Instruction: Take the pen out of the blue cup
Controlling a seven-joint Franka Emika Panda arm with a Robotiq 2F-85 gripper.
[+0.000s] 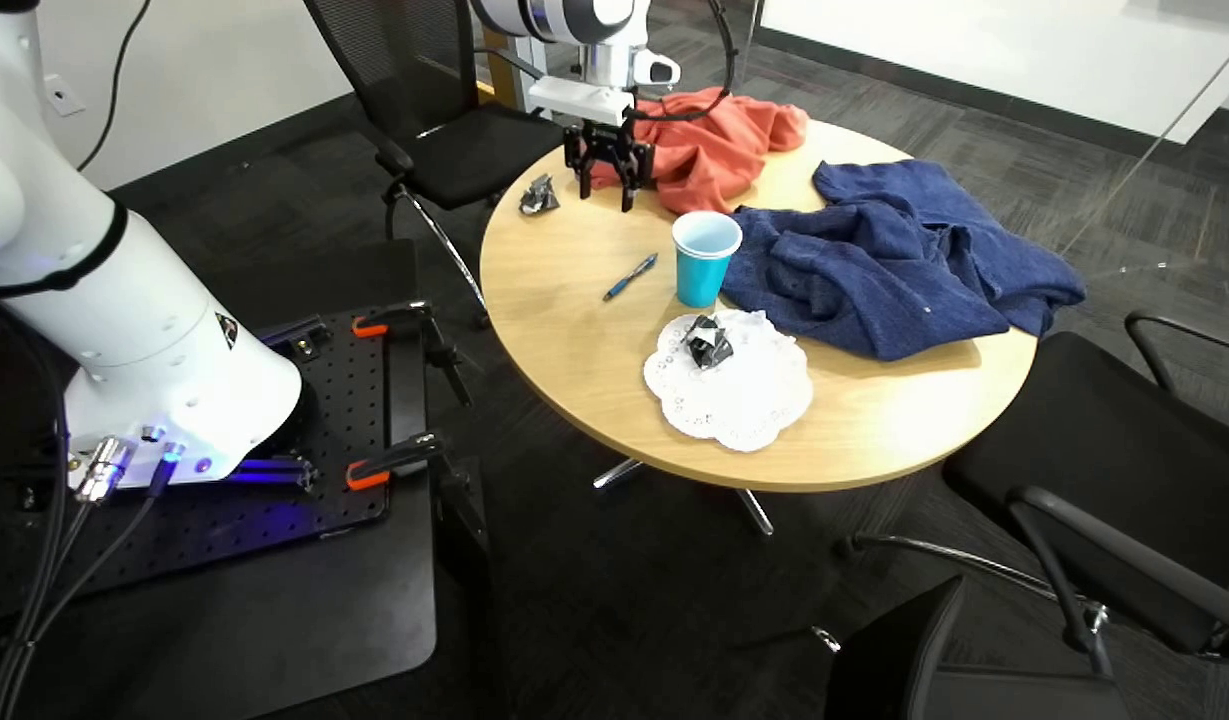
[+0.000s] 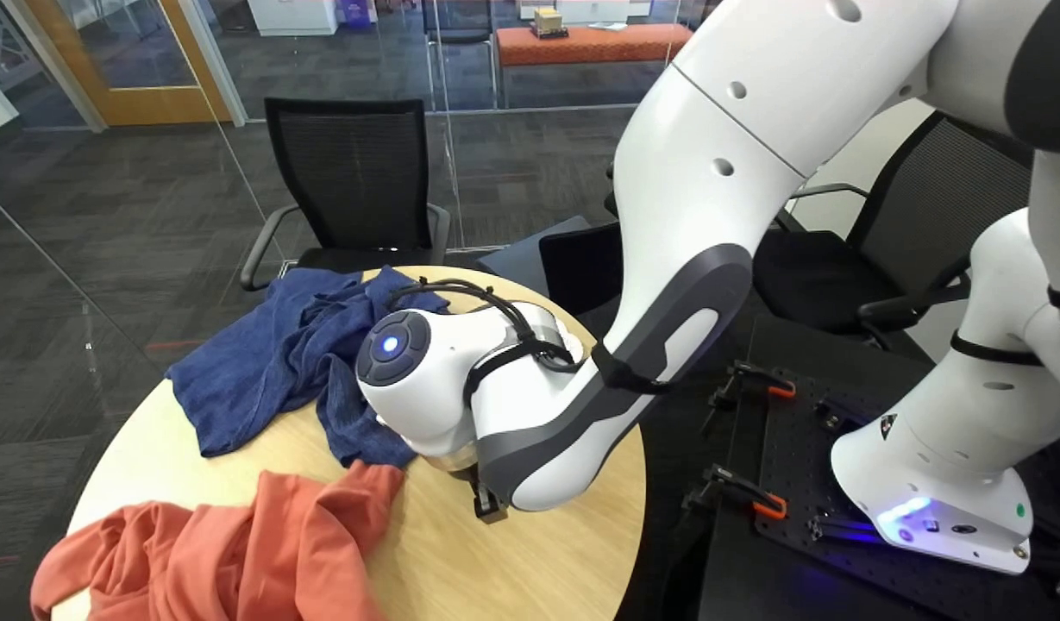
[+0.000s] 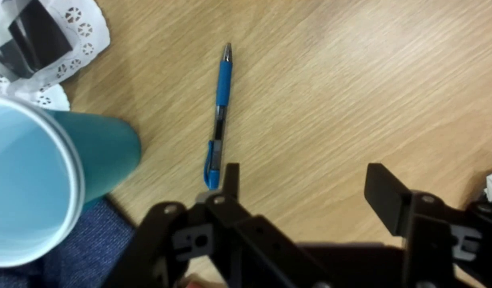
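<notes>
The pen (image 3: 219, 120) lies outside the upright cup (image 1: 704, 268), near it, while the gripper (image 3: 304, 186) hangs apart from the cup, jaws spread wide and holding nothing, presumably because removal is done.

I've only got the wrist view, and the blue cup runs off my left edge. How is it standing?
Observer: Upright on the table; an exterior view shows the blue cup whole, rim to base.
Operator: And the crumpled thing cut off at my right edge?
Observer: A dark-and-silver wrapper; it lies close to the table's edge.
Operator: What's the reddish patch at the bottom of my picture?
Observer: Most likely the orange-red cloth, which both exterior views show heaped on the table.
</notes>
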